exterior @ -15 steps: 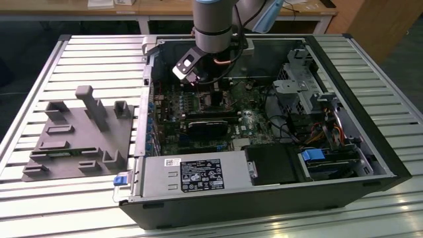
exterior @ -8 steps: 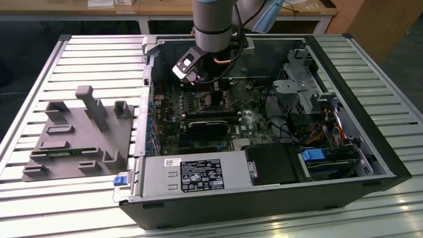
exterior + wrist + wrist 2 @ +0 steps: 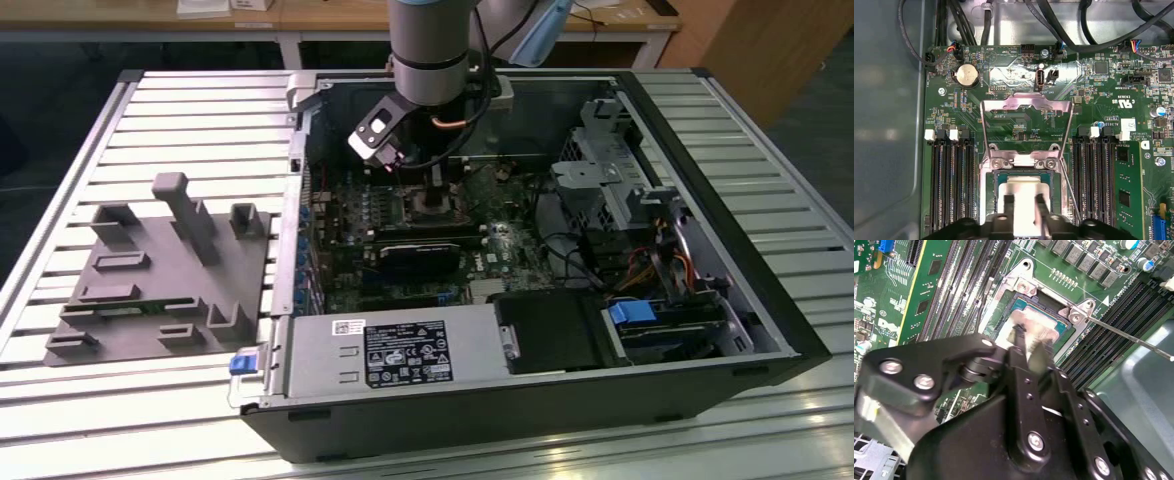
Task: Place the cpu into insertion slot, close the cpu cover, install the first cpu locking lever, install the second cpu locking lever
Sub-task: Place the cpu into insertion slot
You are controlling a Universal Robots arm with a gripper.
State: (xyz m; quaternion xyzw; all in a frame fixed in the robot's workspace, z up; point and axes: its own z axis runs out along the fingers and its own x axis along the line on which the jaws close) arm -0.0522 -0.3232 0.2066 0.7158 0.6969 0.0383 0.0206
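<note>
The main risk here is the cpu [image 3: 1024, 187] sitting skewed in the insertion slot [image 3: 1024, 176]. If one corner rides on the slot's rim, pressure from above could bend the contacts beneath. In both wrist views the chip's silvery top looks level inside the frame, though the gripper [image 3: 1024, 200] hides its near edge, so I cannot confirm all four sides are down. A second risk is the thin locking lever [image 3: 1070, 185], which stands free along one side of the slot, where a finger could snag it.

The gripper is only narrowly parted, with a gap smaller than the chip is wide. Its two fingers [image 3: 1009, 205] hang directly over the chip's top and nothing is clamped between them. Whether the tips touch the metal I cannot tell.

The cpu cover [image 3: 1026, 103] is swung up and open on its hinge. In the exterior view the slot lies toward the far wall of the computer case [image 3: 694, 130], which rests on the worktop [image 3: 174, 110]
</note>
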